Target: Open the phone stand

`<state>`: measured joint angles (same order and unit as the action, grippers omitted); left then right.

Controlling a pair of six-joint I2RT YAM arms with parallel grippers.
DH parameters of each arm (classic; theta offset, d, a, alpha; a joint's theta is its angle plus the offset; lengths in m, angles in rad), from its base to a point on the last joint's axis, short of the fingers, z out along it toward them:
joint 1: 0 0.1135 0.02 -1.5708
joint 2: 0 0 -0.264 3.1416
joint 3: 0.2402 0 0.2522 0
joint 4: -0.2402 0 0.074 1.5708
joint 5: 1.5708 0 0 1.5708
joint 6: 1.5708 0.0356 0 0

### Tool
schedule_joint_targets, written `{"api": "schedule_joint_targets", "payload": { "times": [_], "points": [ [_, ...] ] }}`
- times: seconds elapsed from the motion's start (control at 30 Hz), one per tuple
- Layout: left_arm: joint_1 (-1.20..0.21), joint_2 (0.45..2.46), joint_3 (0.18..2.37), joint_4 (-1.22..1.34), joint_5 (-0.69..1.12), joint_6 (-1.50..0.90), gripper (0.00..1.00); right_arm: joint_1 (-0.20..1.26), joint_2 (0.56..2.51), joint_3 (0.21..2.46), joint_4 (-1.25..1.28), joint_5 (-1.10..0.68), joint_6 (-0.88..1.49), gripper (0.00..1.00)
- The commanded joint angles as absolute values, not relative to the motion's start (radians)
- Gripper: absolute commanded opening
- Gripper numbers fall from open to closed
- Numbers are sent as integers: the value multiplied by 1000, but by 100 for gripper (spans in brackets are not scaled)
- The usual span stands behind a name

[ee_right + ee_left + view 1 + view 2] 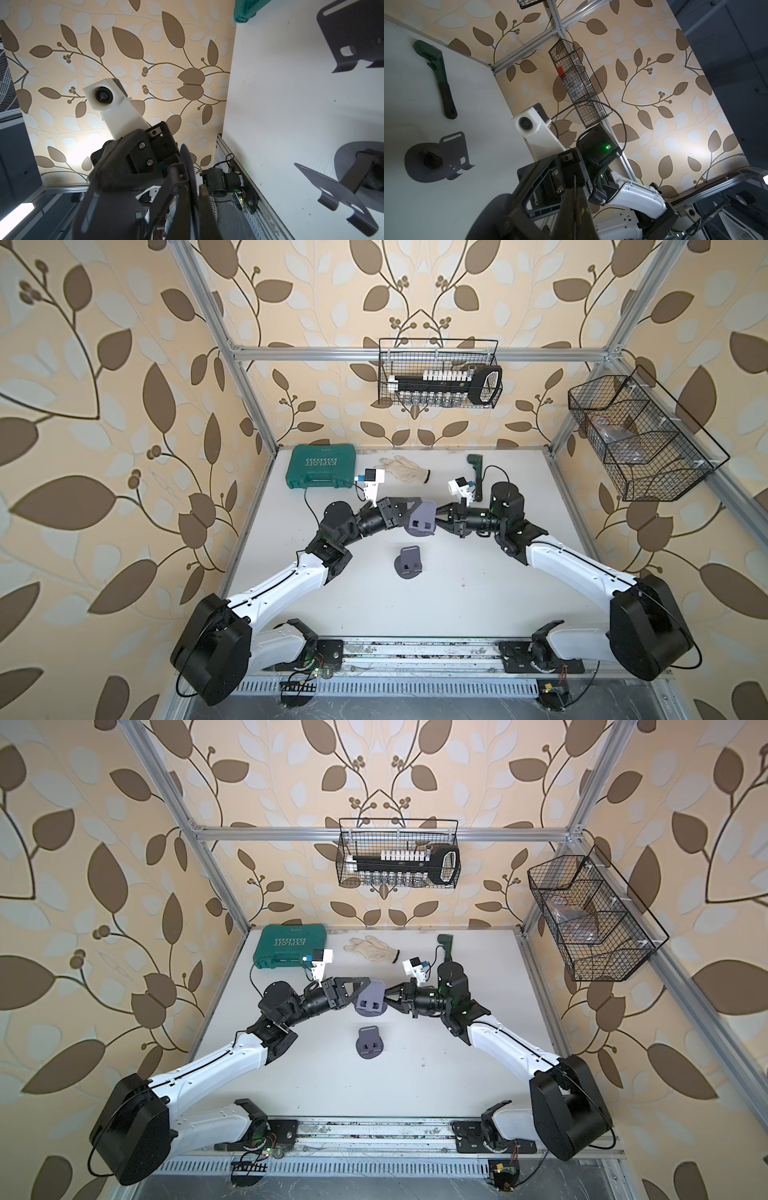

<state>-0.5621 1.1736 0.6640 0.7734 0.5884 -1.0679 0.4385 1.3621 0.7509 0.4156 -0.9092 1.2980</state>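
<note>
A grey phone stand (422, 521) (369, 1003), a flat plate on a round base, hangs above the middle of the table between both arms. My left gripper (412, 510) (365, 987) reaches it from the left. In the left wrist view this gripper (574, 199) is shut on a thin edge of the stand (575, 182). From the right comes my right gripper (436, 515) (389, 996). In its wrist view it (193, 199) is shut on the rim of the round base (185, 162).
A second grey stand (409, 563) (370, 1045) (452, 149) (340, 187) sits on the table in front of the held one. A green case (322, 466), a glove (405, 468) and a wrench (476, 477) lie along the back. Wire baskets (438, 373) (640, 439) hang on the walls.
</note>
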Motion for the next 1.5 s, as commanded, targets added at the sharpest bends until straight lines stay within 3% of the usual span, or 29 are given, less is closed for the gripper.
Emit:
{"api": "schedule_joint_targets", "payload": {
  "times": [0.0, 0.2, 0.63, 0.87, 1.1, 1.2, 1.4, 1.47],
  "points": [
    [-576, 1133, 760, 1160, 600, -999, 0, 478, 1447, 620, 307, -1006, 1333, 0],
    [-577, 1167, 801, 1298, 604, -978, 0, 479, 1463, 567, 322, -1030, 1350, 0],
    [-576, 1131, 768, 1208, 586, -564, 0, 469, 1366, 560, 221, -1061, 1357, 0],
    [-574, 1221, 729, 1332, 490, -604, 0, 463, 1307, 556, 191, -1050, 1370, 0],
    [-587, 1220, 709, 1239, 549, -644, 0, 406, 1244, 555, 187, -1053, 1394, 0],
    [-635, 1216, 733, 1123, 606, -635, 0, 328, 1214, 600, 77, -1081, 1311, 0],
    [-762, 1254, 747, 937, 581, -583, 0, 158, 1159, 836, -451, -1060, 903, 1],
    [-765, 1282, 730, 975, 566, -610, 0, 110, 1134, 875, -542, -1036, 827, 12]
  ]
}}
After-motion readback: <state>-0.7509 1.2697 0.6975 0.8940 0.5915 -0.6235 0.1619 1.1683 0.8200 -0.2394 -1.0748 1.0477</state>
